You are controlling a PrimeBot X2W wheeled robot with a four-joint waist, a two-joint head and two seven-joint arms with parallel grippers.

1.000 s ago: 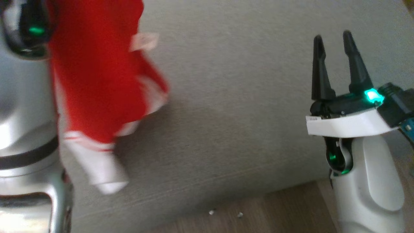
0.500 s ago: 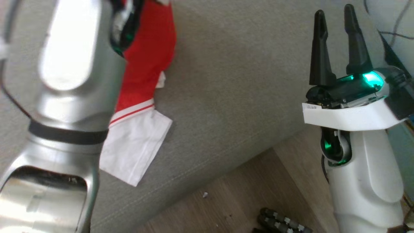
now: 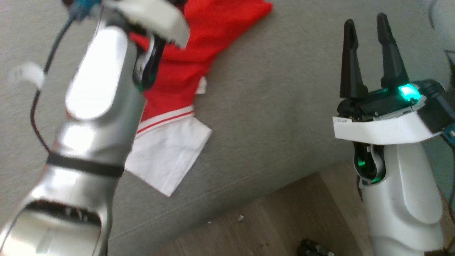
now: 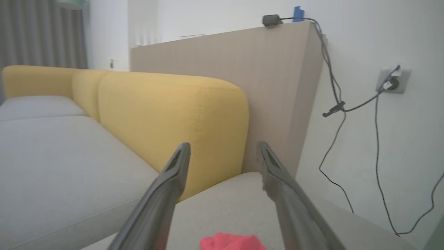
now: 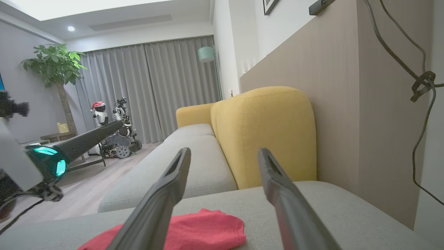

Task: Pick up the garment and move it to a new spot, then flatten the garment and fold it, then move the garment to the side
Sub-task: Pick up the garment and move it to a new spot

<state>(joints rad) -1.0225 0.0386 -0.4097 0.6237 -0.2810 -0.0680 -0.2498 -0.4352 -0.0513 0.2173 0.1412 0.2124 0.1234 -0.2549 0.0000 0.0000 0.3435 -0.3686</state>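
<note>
Your left gripper (image 4: 222, 152) has just let go. Its fingers stand apart with nothing between them, where a second ago they were shut on the hanging garment. The garment (image 3: 185, 71) now lies beneath those fingers on the grey sofa cushion (image 3: 270, 106), its red body rumpled and its white end trailing back along your left forearm. Your right gripper (image 3: 366, 23) waits with fingers apart and empty, well off to the garment's side. I'd judge the move to a new spot done, so flattening comes next.
</note>
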